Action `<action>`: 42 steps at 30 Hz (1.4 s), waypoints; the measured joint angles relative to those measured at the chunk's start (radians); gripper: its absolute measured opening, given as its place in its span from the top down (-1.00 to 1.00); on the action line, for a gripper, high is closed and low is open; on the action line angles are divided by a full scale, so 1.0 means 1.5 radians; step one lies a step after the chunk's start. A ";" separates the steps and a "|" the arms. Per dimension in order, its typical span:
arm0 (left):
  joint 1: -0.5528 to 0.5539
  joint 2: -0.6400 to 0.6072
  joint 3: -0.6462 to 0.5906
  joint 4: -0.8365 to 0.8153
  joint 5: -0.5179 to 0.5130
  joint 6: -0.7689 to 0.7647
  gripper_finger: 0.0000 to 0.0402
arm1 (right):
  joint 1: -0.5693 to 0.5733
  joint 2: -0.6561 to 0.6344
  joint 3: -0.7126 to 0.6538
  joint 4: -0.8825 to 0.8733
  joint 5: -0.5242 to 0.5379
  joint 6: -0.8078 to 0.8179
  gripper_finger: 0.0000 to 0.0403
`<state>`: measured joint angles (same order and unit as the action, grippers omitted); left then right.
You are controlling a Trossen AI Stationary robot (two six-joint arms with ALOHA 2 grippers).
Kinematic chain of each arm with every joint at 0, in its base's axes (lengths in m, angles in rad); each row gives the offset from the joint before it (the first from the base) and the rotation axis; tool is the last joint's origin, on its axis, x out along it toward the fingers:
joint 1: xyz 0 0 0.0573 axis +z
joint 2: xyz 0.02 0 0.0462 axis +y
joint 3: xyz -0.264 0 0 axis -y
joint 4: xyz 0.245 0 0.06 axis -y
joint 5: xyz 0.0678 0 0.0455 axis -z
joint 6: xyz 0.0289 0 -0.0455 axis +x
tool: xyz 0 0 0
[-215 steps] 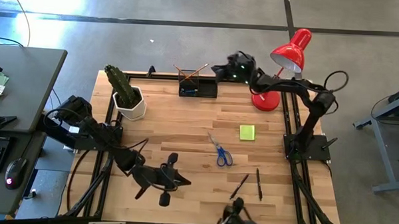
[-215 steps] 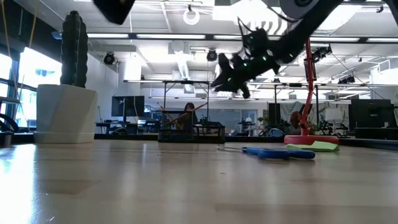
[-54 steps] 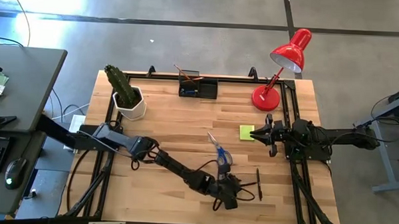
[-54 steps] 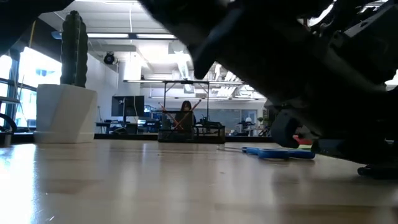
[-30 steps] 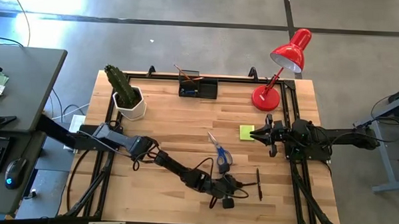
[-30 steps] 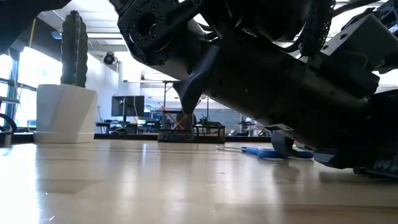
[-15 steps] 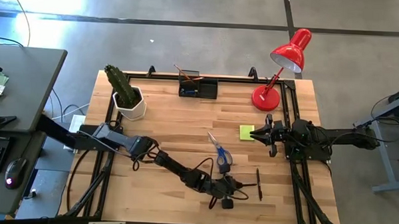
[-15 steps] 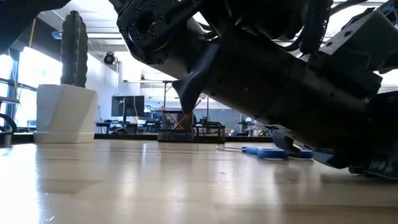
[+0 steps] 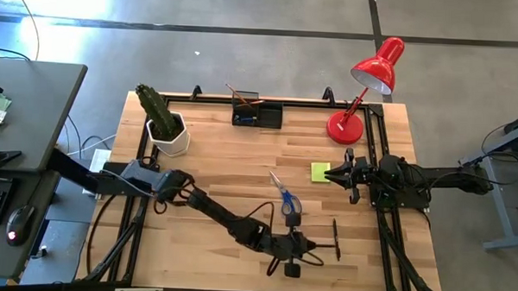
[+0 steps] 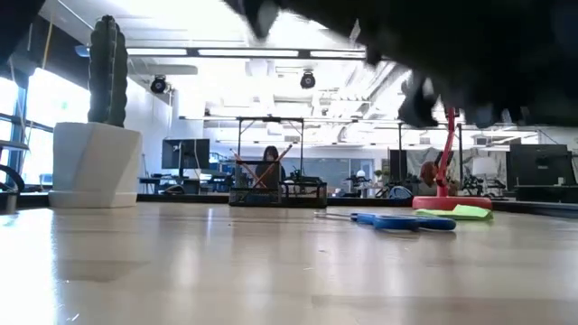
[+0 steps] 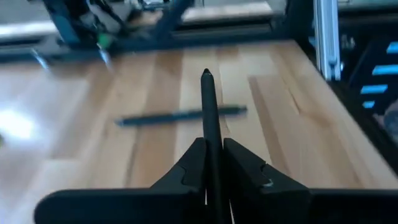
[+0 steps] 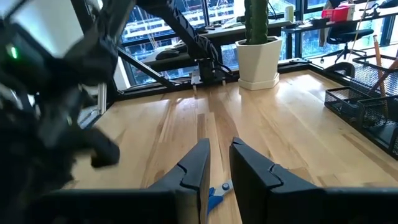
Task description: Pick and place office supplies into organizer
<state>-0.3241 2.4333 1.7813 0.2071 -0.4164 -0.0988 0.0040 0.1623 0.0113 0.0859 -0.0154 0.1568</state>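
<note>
Since half a second ago the left hand (image 9: pixel 311 248) has lifted off the table (image 9: pixel 224 162), fingers clamped on a black pen (image 11: pixel 209 134). A second pen (image 9: pixel 335 239) is lying just beyond it; the scissors (image 9: pixel 286 200) sit just behind it. The organizer (image 9: pixel 257 113) is well away at the far edge. The right hand (image 9: pixel 351 175) is waiting beside the sticky-note pad (image 9: pixel 320 172), fingers nearly together on nothing.

High cam straight down, low cam table-level; both catch scissors (image 9: pixel 287 201) (image 10: pixel 404 221), wrist cams close-up.
</note>
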 joint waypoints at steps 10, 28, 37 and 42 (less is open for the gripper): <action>0.000 -0.182 0.002 -0.038 0.083 0.026 0.87 | 0.000 0.000 0.000 -0.012 0.000 0.000 0.74; 0.002 -0.470 0.004 -0.118 0.126 0.067 0.85 | 0.000 0.000 0.000 -0.042 0.000 0.000 0.75; 0.002 -0.500 0.004 -0.155 0.126 0.068 0.86 | 0.000 0.001 0.000 -0.050 0.000 0.000 0.75; 0.002 -0.498 0.003 -0.161 0.126 0.068 0.83 | 0.000 0.001 0.000 -0.051 0.000 0.000 0.74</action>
<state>-0.3210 1.6855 1.7863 -0.0350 -0.2279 0.0033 0.0037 0.1631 0.0113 0.0094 -0.0151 0.1569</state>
